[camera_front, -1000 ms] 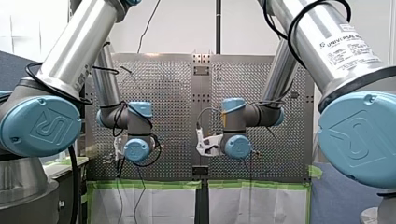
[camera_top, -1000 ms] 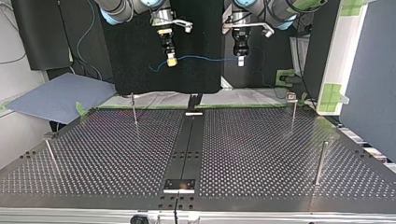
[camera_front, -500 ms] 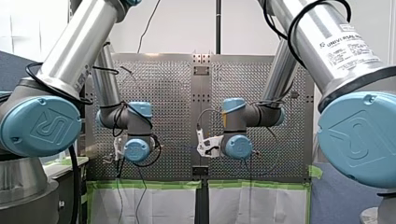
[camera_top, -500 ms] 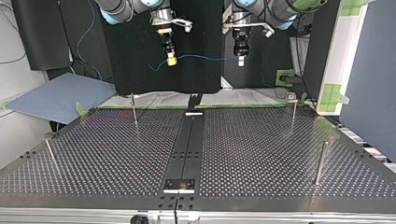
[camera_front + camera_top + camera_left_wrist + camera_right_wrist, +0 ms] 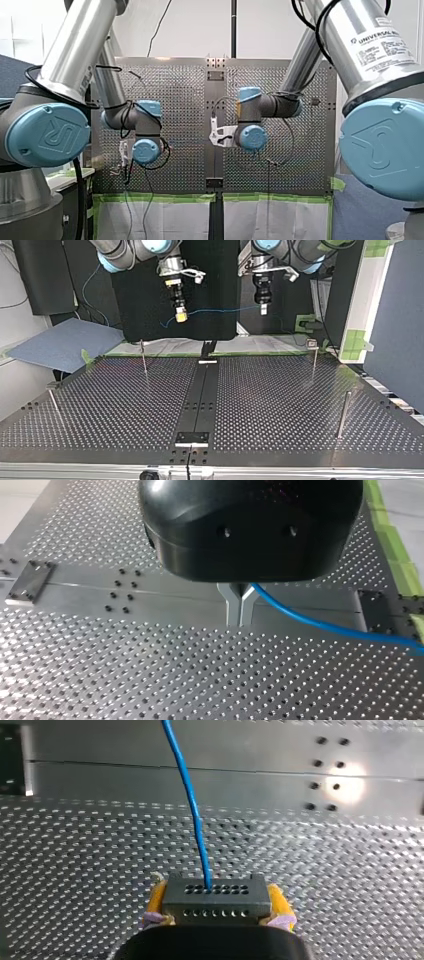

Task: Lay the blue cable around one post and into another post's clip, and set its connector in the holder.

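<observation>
Cable (image 5: 220, 310) spans level between arms: right end effector (image 5: 181, 316) clamps connector (image 5: 215, 900), left end effector (image 5: 240, 607) pinches it; posts (image 5: 144, 356) well below both.

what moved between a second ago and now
Both grippers came down toward the table in the top view, my right gripper further than my left gripper, and spread slightly apart. The blue cable stays strung between them, its connector in my right gripper; nothing was let go. The posts stand as before.
</observation>
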Controlling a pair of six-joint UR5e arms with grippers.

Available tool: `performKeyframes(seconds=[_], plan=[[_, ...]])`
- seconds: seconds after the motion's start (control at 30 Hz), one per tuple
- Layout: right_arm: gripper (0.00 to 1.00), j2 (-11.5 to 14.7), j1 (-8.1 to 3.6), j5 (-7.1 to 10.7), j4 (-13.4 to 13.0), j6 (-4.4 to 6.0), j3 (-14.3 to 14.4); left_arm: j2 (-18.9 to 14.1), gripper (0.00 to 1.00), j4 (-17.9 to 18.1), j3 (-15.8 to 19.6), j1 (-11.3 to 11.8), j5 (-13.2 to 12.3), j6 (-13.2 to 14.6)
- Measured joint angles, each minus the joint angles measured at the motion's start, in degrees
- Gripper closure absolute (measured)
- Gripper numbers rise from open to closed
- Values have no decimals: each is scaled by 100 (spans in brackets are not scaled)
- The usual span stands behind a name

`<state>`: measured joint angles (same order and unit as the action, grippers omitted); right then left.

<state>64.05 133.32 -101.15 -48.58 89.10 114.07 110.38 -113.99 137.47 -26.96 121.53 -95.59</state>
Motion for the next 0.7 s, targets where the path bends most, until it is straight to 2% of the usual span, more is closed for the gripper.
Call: performKeyframes(seconds=[0.27, 0.4, 0.53, 0.7], plan=[[100, 364, -118, 128, 362, 362, -339, -415, 100, -415, -2, 147, -18, -215], [100, 532, -138, 251, 531, 523, -507, -611, 100, -612, -18, 190, -146, -342], [100, 719, -142, 357, 718, 594, -693, -818, 100, -820, -91, 223, -339, -436], [100, 989, -144, 525, 989, 584, -870, -1056, 100, -1057, -173, 262, -576, -570]])
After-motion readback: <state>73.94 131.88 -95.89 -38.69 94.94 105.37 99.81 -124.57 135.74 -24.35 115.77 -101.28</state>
